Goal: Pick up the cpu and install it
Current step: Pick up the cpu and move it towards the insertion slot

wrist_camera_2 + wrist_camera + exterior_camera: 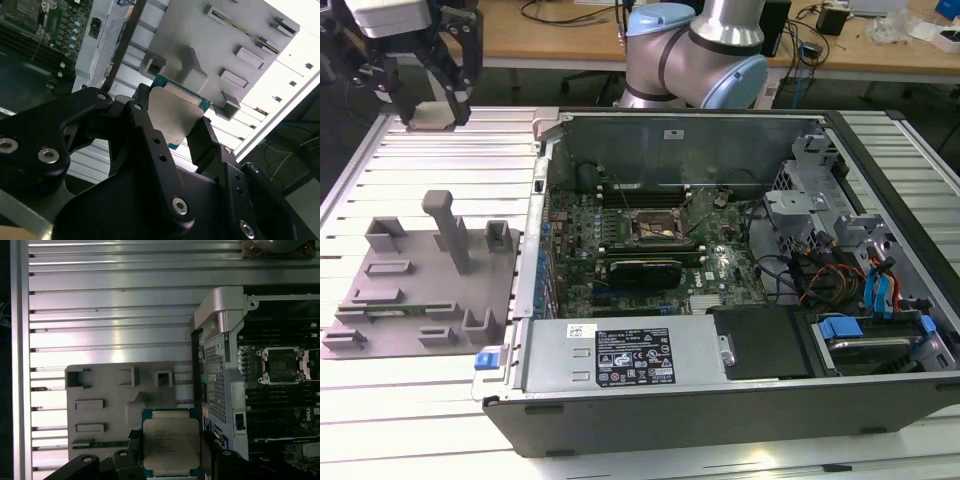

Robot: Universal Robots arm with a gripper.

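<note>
Well, from the exterior view I have the gripper (432, 118) hanging high over the slatted table (410, 410), at the far corner on the exterior view's left. It is well apart from the open computer case (720, 410). Below it lies one grey fixture plate (405, 285), beside the case. Inside the case I count one socket (655, 228), a dark square in a metal frame with nothing seated in it. One long black card (645, 272) lies just beside it, on the near side.

In the second wrist view the two black fingers (145, 130) are closed against opposite edges of the cpu (175, 117). Its pale metal top faces the camera and a strip of green edge shows at the far side. The chip is off the plate and in the air, with the fixture plate behind it.

In the first wrist view the same single cpu sits clamped between the two fingers, lid square to the camera. It hangs over the near part of the fixture plate. The socket lies off to one side within the case, well apart from the chip.

My reading is that the pick is done and the install is not. The chip has yet to be carried across to the case, lined up and set into the socket. My count: one cpu, one socket, one plate, one card, one gripper.
</note>
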